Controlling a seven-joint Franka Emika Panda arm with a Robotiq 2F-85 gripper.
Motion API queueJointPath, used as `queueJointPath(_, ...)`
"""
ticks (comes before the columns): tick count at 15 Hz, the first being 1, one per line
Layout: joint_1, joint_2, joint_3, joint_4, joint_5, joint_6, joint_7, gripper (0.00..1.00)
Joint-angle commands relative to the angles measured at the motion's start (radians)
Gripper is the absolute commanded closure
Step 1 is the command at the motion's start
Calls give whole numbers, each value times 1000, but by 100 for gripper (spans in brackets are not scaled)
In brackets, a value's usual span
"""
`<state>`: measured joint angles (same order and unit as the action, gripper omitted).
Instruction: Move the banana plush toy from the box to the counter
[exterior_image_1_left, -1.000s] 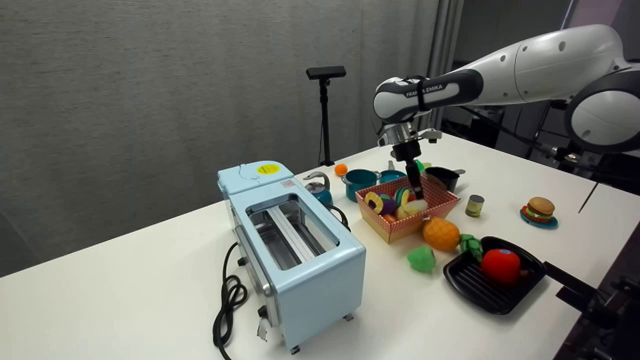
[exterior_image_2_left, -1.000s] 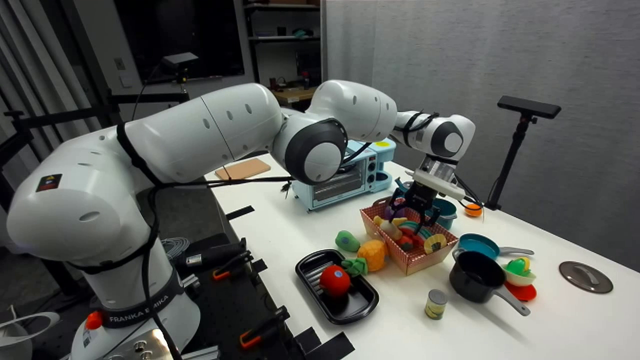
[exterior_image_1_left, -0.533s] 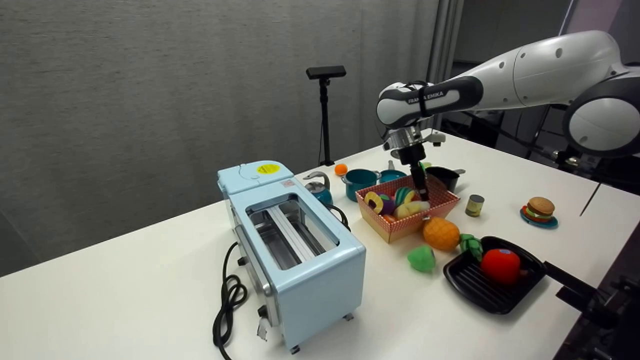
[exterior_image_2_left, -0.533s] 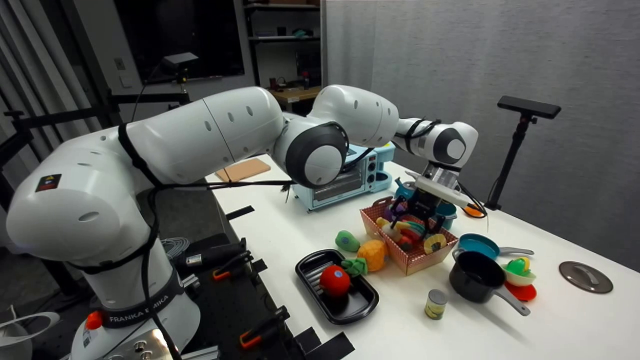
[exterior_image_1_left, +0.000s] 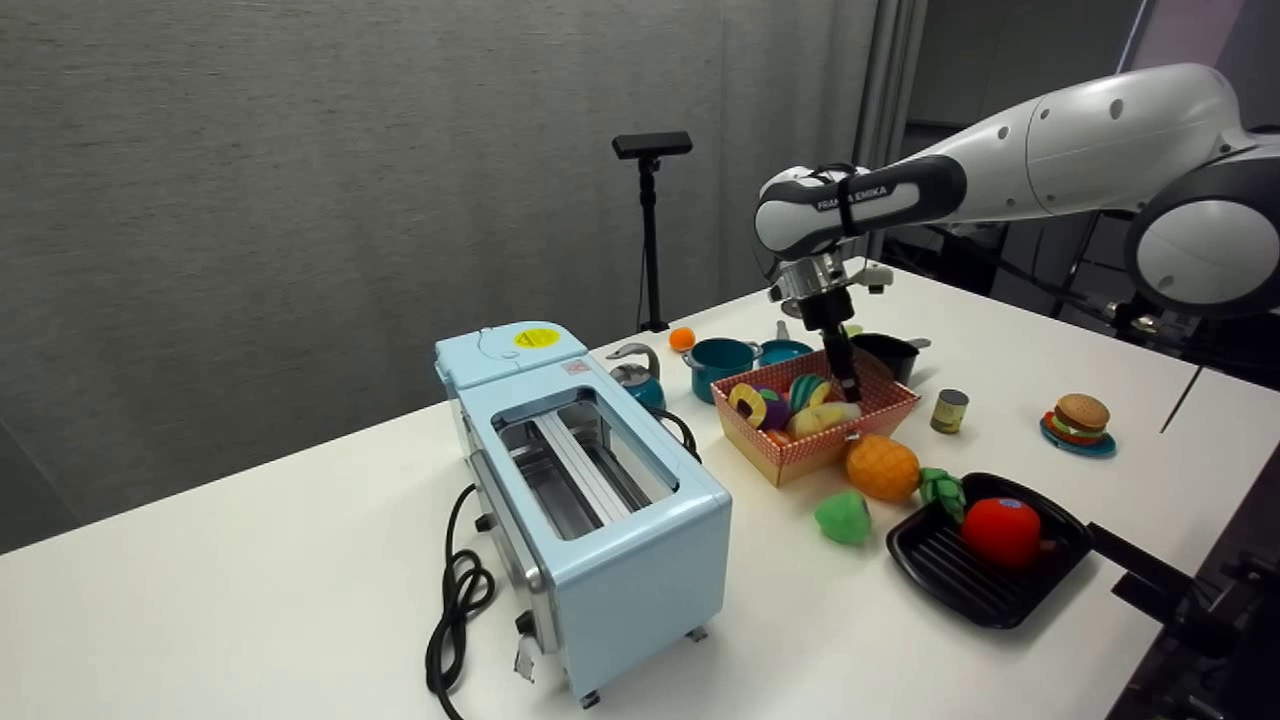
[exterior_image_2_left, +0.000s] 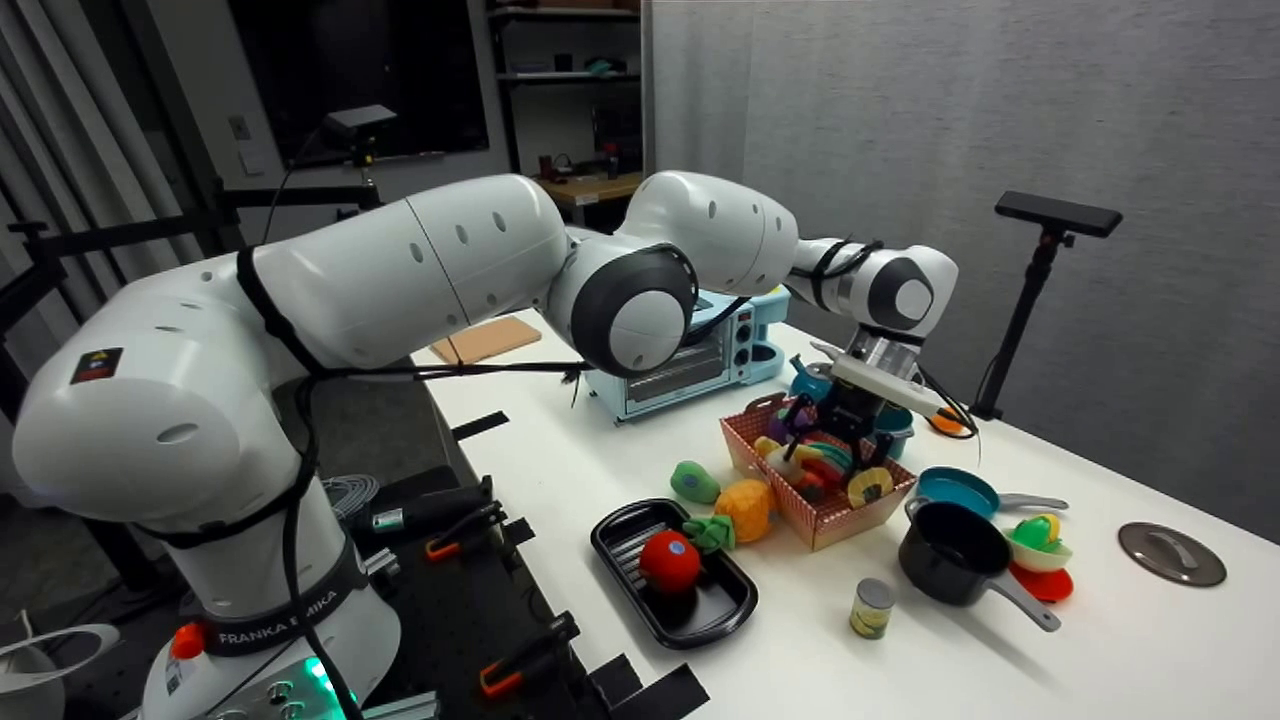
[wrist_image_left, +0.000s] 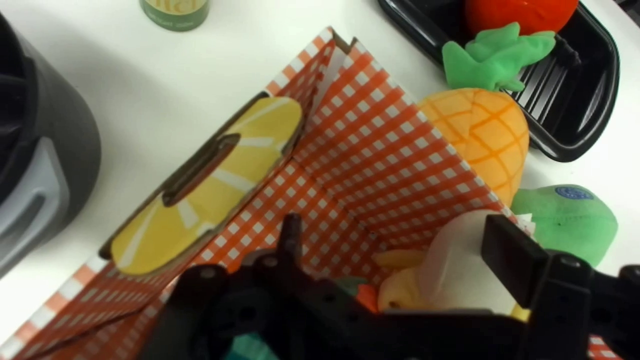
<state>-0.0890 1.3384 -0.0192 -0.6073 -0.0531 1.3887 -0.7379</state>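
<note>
Robot's pincer (exterior_image_2_left: 838, 458) hangs down into the red-checked box (wrist_image_left: 370, 145), its jaws spread wide and loose. Inside, just below it, lies the banana plush toy (wrist_image_left: 460, 270), looking like half-peeled fruit: smooth, rounded, whitish end, yellow peel strips beside it. One finger (wrist_image_left: 512, 262) stands right by that end; touching or not, I can't tell.

"FRANKA EMIKA" is being shown in an exterior view on the arm (exterior_image_1_left: 1000, 165), 1 letter being hidden by a strap (exterior_image_1_left: 848, 205), and in an exterior view on the robot base (exterior_image_2_left: 250, 575), being crossed by a cable (exterior_image_2_left: 290, 545). A yellow triangle (exterior_image_2_left: 98, 357) is being carried by the shoulder label (exterior_image_2_left: 96, 367). On the can (wrist_image_left: 175, 14), cut-off letters are being shown.
</note>
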Motion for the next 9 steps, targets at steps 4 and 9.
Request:
queueJointPath(4,55,3,17,-10,6,35,41,6)
queueJointPath(9,103,3,21,-24,7,57,56,7)
